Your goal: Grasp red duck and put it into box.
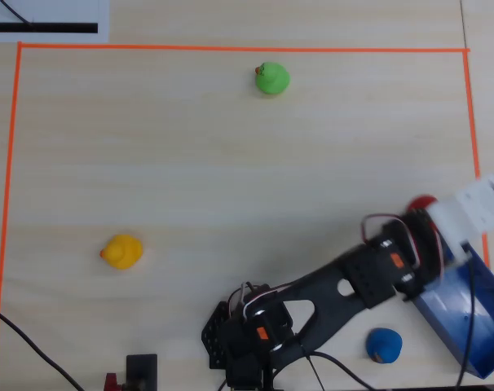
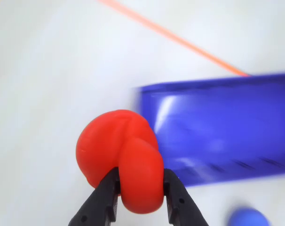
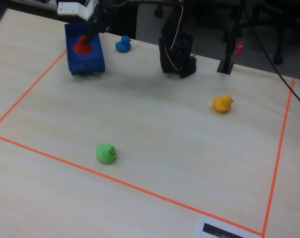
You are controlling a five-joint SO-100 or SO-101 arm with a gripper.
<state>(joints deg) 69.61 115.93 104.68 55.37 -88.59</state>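
Observation:
The red duck is pinched between my gripper's two black fingers and held up in the air. In the wrist view the deep-blue box lies just right of and behind the duck. In the overhead view the duck peeks out beyond the wrist at the far end of the box, at the right edge of the table. In the fixed view the duck hangs over the box at the top left.
A blue duck lies beside the box, near the arm's base. A yellow duck sits at the left and a green duck at the far side. Orange tape frames the work area. Cables run near the base.

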